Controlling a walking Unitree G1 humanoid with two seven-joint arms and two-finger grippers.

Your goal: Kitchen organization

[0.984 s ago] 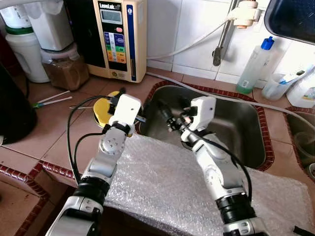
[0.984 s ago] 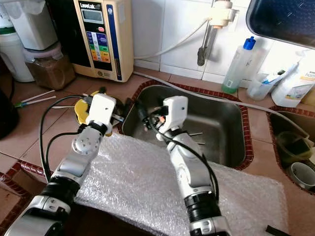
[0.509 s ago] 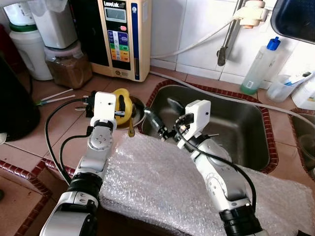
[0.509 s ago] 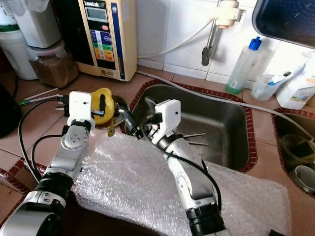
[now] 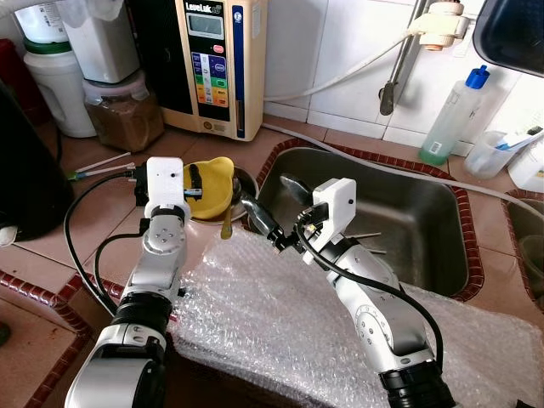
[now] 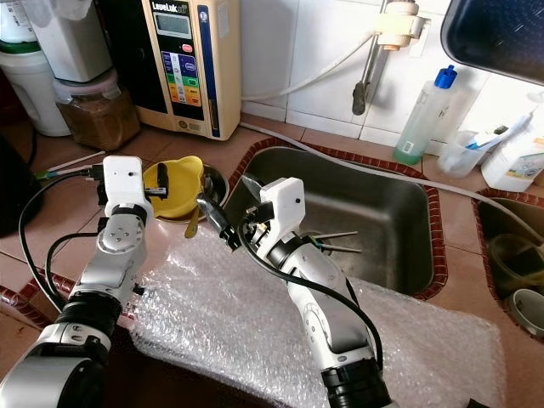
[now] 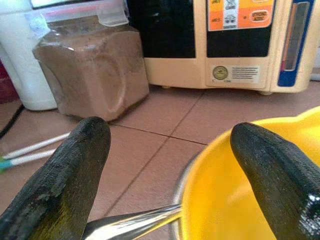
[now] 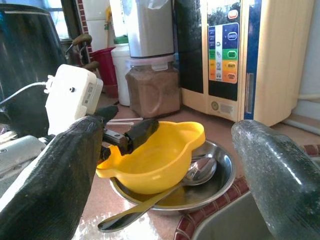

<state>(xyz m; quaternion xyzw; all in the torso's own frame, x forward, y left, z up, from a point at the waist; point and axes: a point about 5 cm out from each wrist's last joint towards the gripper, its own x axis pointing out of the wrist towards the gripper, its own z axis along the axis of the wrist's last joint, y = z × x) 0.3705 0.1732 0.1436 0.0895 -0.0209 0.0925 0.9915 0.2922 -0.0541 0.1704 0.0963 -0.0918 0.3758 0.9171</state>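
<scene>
- Left arm is stretched forward over the tiled worktop (image 5: 102, 221), and the left pincer (image 5: 197, 180) has its fingers spread either side of the near rim of the yellow bowl (image 5: 212, 183) – one finger inside, one outside, not squeezing yet as far as I can see.
- Right arm reaches across from the sink side, bent at the elbow, with the right pincer (image 5: 259, 223) spread wide and hovering just beside the bowl, over the corner where the sink (image 5: 399, 212) meets the worktop.
- The bowl is bright yellow plastic with little ear-shaped bumps on the rim. It sits in a shallow steel dish (image 8: 220, 175), right at the left edge of the sink.
- A metal spoon (image 8: 150, 202) lies in that dish too, bowl end in the open beside the yellow one, handle poking out over the dish's rim toward the bubble wrap (image 5: 280, 323) that covers the front of the worktop.
- Right wrist view gives the best look: you can see the left pincer's finger dipping into the bowl, which the head camera barely shows.
- Left wrist view is super close – yellow rim by one finger, plus a jar of brown powder (image 7: 92, 70) and the beige water machine (image 7: 245, 45) behind.
</scene>
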